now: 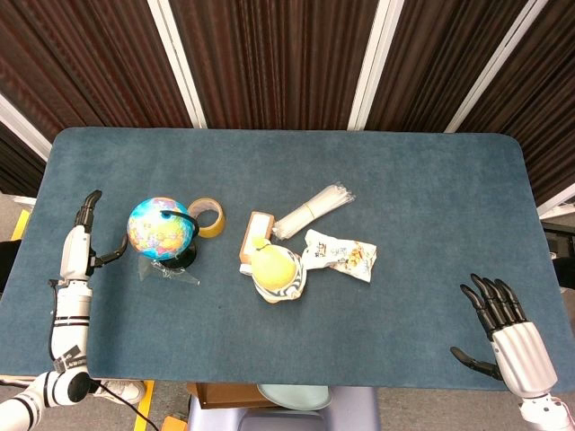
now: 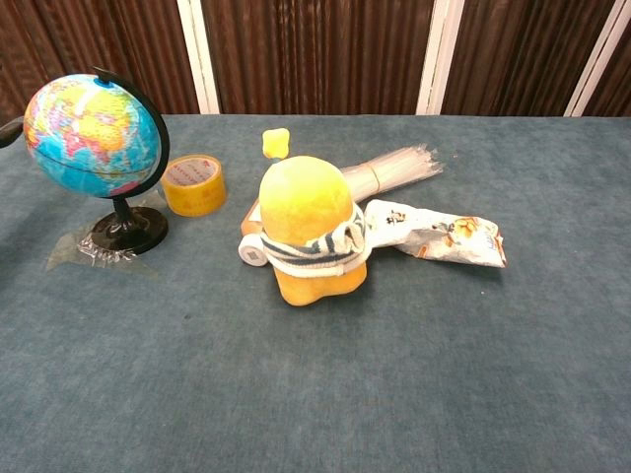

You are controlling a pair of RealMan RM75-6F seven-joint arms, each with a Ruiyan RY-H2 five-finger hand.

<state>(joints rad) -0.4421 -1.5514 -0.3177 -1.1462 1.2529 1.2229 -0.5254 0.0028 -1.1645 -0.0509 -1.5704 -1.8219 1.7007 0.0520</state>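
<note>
A small globe on a black stand sits at the table's left, upright on a bit of clear wrap. My left hand hangs just left of it, fingers spread, holding nothing; only a dark fingertip shows at the chest view's left edge. A roll of yellow tape lies beside the globe. A yellow plush toy stands mid-table. My right hand is open at the front right corner, far from everything.
A snack packet lies right of the plush, a bundle of clear straws behind it, and a small box under the plush. The blue table ends in dark curtains behind.
</note>
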